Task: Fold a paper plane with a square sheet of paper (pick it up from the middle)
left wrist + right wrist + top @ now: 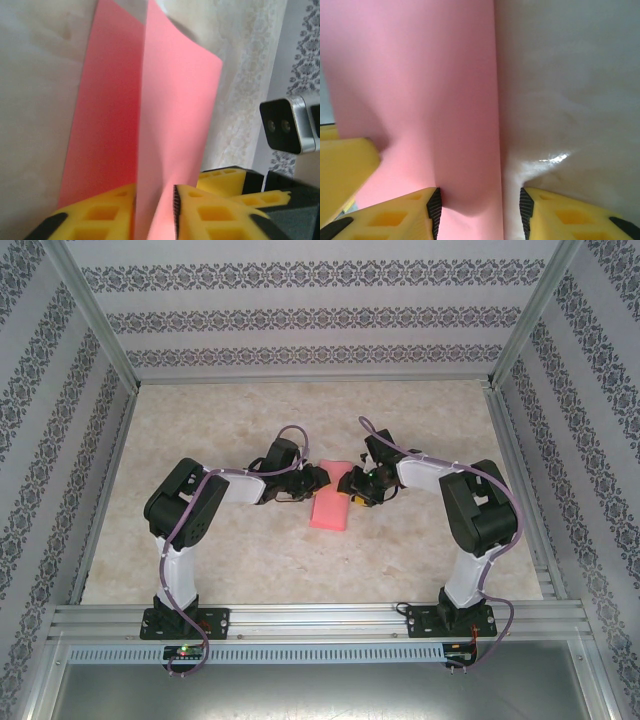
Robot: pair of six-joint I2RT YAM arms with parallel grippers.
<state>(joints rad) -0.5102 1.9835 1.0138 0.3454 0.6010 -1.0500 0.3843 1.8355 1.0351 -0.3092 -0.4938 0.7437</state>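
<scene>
the left pincer [154, 210] has its jaws a little apart. a raised half of the sheet of paper [170, 100] stands loosely in the gap, not clamped as far as i can see. the right pincer [479, 207] is spread as well and straddles the sheet's long straight edge, with one pad over the pink and the other on the bare worktop [570, 100].

to my eye the step in hand is setting the lengthwise fold. to do it well, i'd want one pincer pinning the lower layer flat while the other lays the standing half down. the edges should be matched before any pressing, and the pressure should then run along the crease rather than dab at one spot. the paper is thin, so a hard or skewed nip would likely buckle it or drag it sideways.

from above, the sheet lies in the middle of the worktop, right between the two pincers, as a narrow strip. its long axis runs from the near rail towards the back wall. both ends are blunt, with no nose formed yet, so it points neither way.
</scene>
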